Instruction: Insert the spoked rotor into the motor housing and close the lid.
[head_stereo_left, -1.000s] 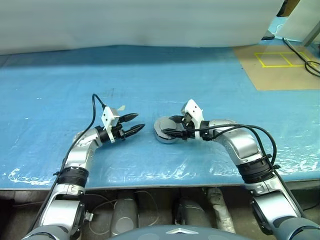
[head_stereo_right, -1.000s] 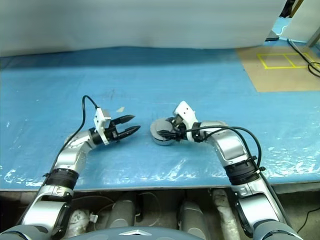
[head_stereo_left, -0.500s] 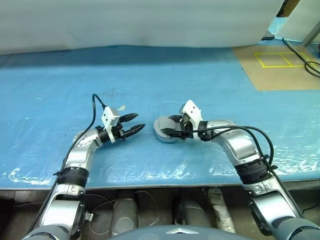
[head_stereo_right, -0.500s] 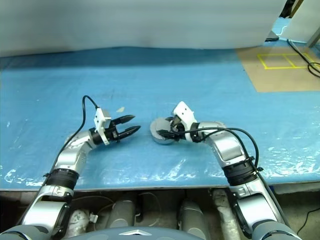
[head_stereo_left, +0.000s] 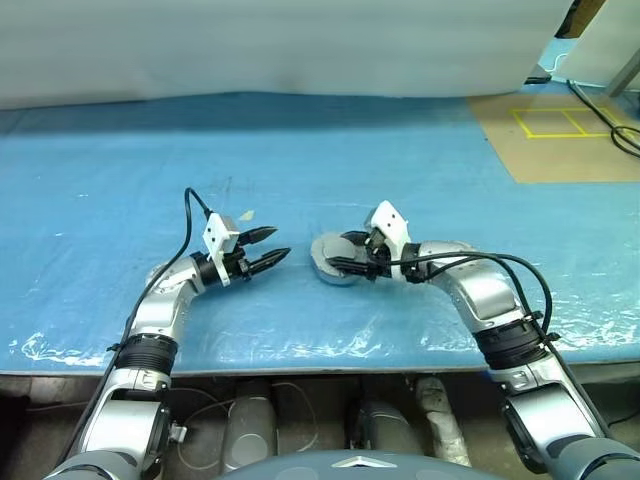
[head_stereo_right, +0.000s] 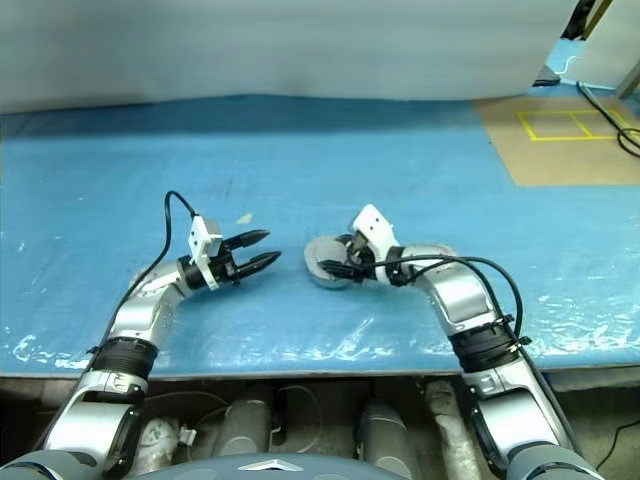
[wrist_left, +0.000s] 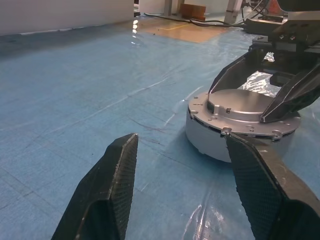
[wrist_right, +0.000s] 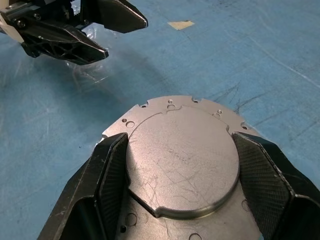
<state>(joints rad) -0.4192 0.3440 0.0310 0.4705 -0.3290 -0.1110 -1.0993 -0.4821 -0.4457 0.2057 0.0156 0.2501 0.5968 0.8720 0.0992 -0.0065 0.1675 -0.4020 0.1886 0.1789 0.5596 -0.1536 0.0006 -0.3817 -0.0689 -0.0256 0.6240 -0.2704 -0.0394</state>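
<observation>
The motor housing (wrist_left: 210, 140) is a round silvery cup standing on the blue table, and the pale grey lid (wrist_right: 182, 155) lies flat on top of it. My right gripper (head_stereo_left: 338, 252) reaches over it from the right, its two black fingers (wrist_right: 112, 170) pressed against opposite sides of the lid's raised round centre. My left gripper (head_stereo_left: 280, 243) hovers a short way to the left of the housing, pointing at it, open and empty. The spoked rotor is hidden.
The blue plastic-covered table (head_stereo_left: 400, 170) stretches wide around both arms. A tan board with a yellow taped square (head_stereo_left: 560, 130) and black cables (head_stereo_left: 615, 125) lie at the back right. A small scrap of tape (head_stereo_left: 245, 214) sits behind my left gripper.
</observation>
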